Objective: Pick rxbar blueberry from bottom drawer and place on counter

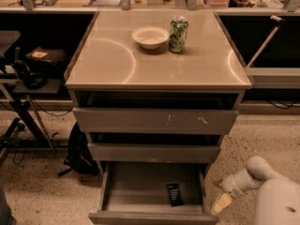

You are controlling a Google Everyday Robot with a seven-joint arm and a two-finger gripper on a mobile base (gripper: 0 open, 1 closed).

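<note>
The arm (277, 198) is smooth cream-white plastic, built of rounded, bulbous shells, with a ball-like joint (259, 167) and a narrower cylindrical wrist (238, 184). The gripper (221, 203), low at the view's right, is pale yellowish-tan.

End effector (221, 202) beside bottom drawer (140, 187)
</note>
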